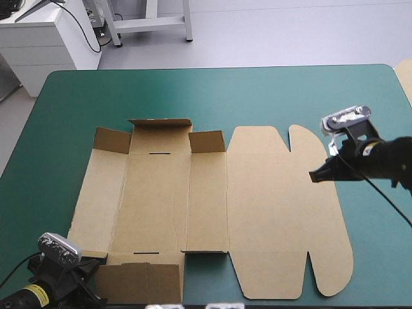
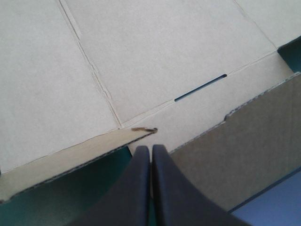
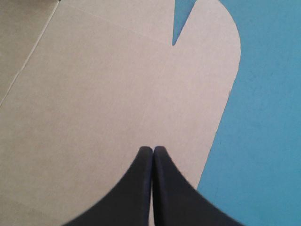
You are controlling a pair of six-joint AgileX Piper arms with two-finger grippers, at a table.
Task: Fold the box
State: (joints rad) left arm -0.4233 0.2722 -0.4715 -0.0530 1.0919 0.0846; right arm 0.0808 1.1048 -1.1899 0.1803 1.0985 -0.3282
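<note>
The box [image 1: 212,212] was lying opened out in the middle of the table [image 1: 193,90], pretty much flat on the teal-green cover. Tray part sat toward the left and the big lid [image 1: 283,212] with its rounded ears was spread flat on the right. The short flaps [image 1: 159,122] along the far and near edges were tipped up a bit.

Left gripper [image 2: 151,148] was down at the box's near-left corner. Its black fingers were pressed together with no board between them, and the tips were right by where the near flap [image 2: 244,141] meets the side panel. A thin slot [image 2: 201,87] in the board sat just ahead of it.

Right gripper [image 3: 153,149] was clenched too, nothing in it. It hung over the lid's right edge, with the notch [image 3: 181,23] between the ears ahead of it. It wasn't actually touching the board.
</note>
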